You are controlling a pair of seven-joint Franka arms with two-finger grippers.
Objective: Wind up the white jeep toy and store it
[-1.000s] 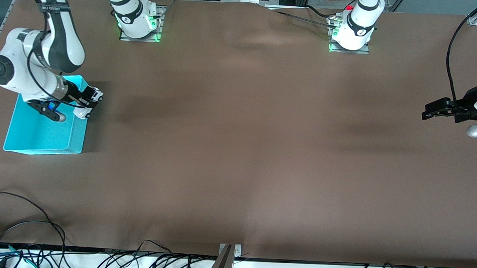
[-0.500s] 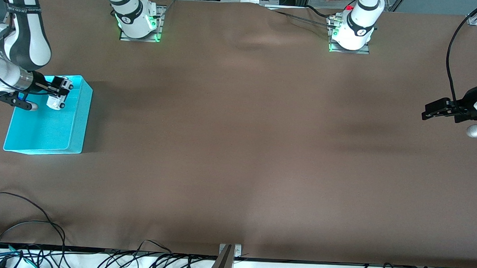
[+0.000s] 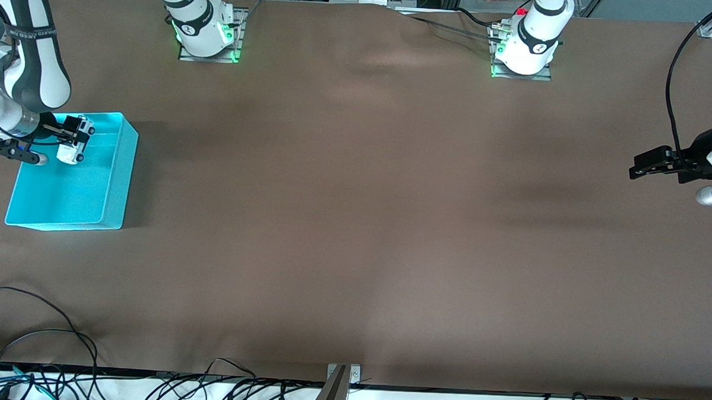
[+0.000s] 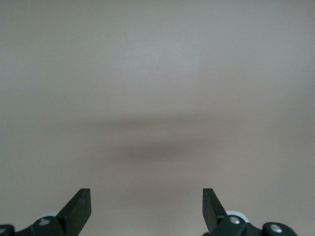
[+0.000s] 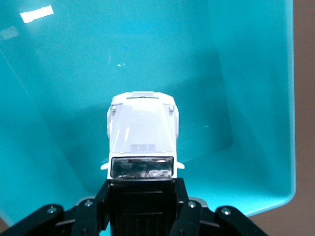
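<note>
White jeep toy is pinched in the right hand, up in the air over the turquoise bin, above the part of the bin toward the robot bases. Right wrist view: the fingers clamp the black roof section from both sides, white hood pointing away from the wrist, down into the bin. Toy not touching the bin floor as far as I can tell; height above it unclear.

Bin sits on the brown desk at the right arm's end. Nothing else visible inside it.

Left hand spread wide, nothing between the fingers, hanging over bare desk at the left arm's end. It waits.

Step, judged: winding looks done or skipped, this is the store part, the drop or set-down into the bin.

Risks from here:
- Release from height: toy could bounce or tip onto its side or roof. Cause: opening before lowering.
- If the spring is wound, wheels may spin on landing and the jeep could run into the bin wall; wall probably stops it, but it could climb or flip.
- Toy is close to the bin's end wall toward the bases; a slight drift that way and it lands on the rim or outside.
- Grip is on the roof only, so it may pivot nose-down when the fingers loosen.
- Lowering too far could press wheels into the floor and shove the light bin along the desk.
</note>
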